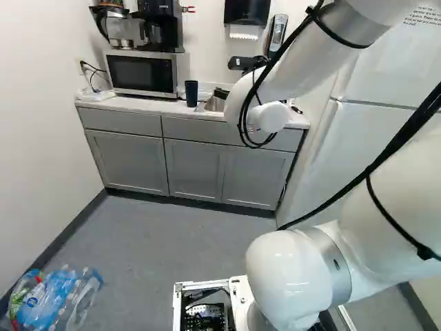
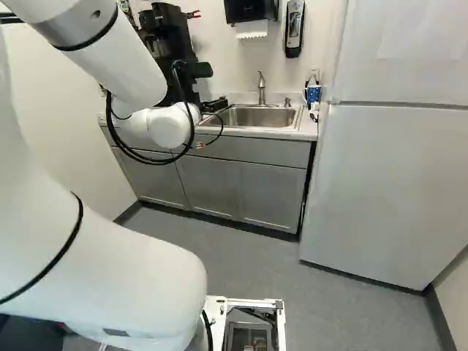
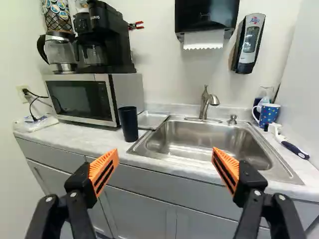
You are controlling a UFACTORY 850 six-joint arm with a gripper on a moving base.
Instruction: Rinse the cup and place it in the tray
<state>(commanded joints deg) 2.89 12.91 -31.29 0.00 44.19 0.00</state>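
Orange-padded fingers of the gripper are held wide apart nr. the wrist camera, w/ nothing gripped btwn them, as the white arm is extended toward a kitchen counter. Approach for the pickup is judged to be the step in hand; rinsing is prob. not yet begun, b/c the dark cup, taken to be the one meant, is seen upright on the counter, out of the grip. For the next move, a reach fwd. and toward the microwave is called for, w/ the open fingers lined up on either side of the cup's wall before they are closed; a carry to the faucet over the sink should follow. Relative to the gripper, the cup is placed well ahead, untouched, off-center toward the finger on the microwave side. It is flanked by the microwave and the sink, w/ a shallow metal tray, presumably the final stop, set just behind it on the sink side. Clearance is judged tight: the microwave could be bumped by a finger, or the cup tipped if it is met off-center. A blue patterned mug is also seen, past the sink's far end from the microwave, prob. not the target.
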